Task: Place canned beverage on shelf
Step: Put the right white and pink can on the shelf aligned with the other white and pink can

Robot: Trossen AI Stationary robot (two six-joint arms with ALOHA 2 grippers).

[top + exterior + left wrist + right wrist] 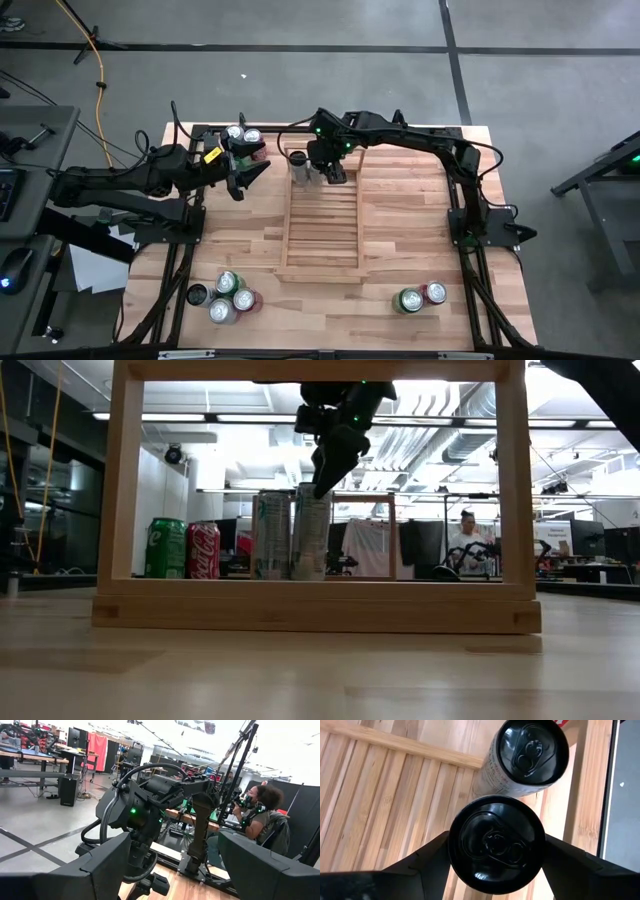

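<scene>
A: Can (496,843) placement — where did it stand?

B: Upright on the shelf (322,228), at the far end, just beside a second tall can (524,757). The right gripper (495,851) sat over it, fingers spread either side, seemingly loosened.

A: Advice?

B: Lift straight up from the shelf; any sideways drift could topple both. The left gripper (250,172) waited spread, left of the shelf.

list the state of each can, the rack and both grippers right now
light-wood slatted shelf: flat on table, two tall cans at far end
tall black-topped can: upright between right gripper fingers
second tall can: upright beside it
left gripper: open, empty, near two cans
green and red cans: upright left of shelf
</scene>
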